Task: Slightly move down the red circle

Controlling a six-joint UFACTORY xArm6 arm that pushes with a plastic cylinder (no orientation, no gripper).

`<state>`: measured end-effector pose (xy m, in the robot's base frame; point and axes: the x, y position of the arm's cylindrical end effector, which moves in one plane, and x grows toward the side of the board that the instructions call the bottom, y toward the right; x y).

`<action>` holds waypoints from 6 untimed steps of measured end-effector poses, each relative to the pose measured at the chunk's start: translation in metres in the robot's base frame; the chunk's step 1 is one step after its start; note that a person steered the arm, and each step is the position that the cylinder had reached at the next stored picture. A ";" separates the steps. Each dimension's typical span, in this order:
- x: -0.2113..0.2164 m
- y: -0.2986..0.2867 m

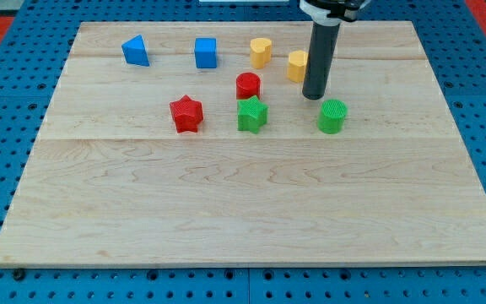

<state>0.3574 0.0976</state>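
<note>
The red circle stands on the wooden board, just above the green star and nearly touching it. My tip is down on the board to the right of the red circle, a block's width or more away. It sits just above and left of the green circle and just below the yellow block, which the rod partly hides.
A red star lies left of the green star. A yellow heart, a blue cube and a blue triangle line the view's top. Blue pegboard surrounds the board.
</note>
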 end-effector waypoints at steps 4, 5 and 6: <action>-0.016 -0.022; -0.034 -0.065; -0.021 -0.068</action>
